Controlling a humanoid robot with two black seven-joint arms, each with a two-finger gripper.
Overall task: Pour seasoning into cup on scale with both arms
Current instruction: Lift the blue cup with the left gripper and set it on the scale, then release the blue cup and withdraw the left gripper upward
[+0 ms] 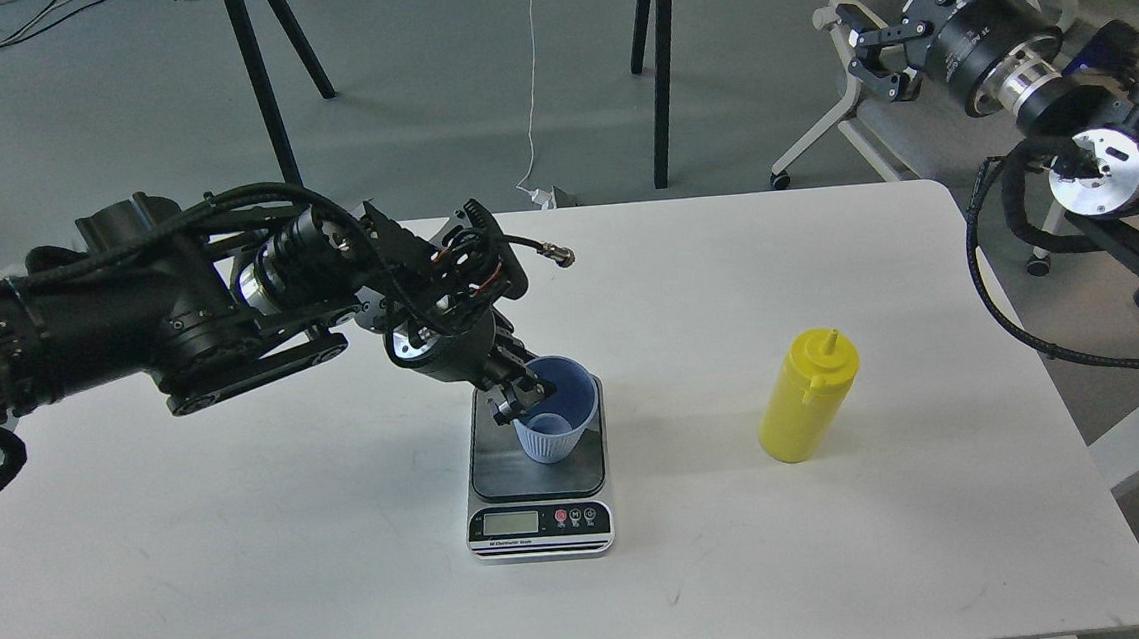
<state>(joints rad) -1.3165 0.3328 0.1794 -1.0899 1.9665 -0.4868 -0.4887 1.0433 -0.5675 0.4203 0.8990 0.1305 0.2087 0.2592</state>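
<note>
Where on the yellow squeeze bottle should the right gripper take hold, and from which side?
Probably the mid-body of the seasoning bottle, approached level from its right. It stands upright and alone on the table, and the right gripper is raised on that side. The tapered nozzle and tethered cap give poor purchase.

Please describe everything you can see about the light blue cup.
The cup is light blue, looks like plastic, tapers toward its base, has fine vertical ribs outside and no handle. It appears empty. It stands on the dark platform of the scale, toward the back. The left gripper is at its left rim, one finger seemingly inside and one outside, gripping the wall. The yellow bottle stands apart to its right.
</note>
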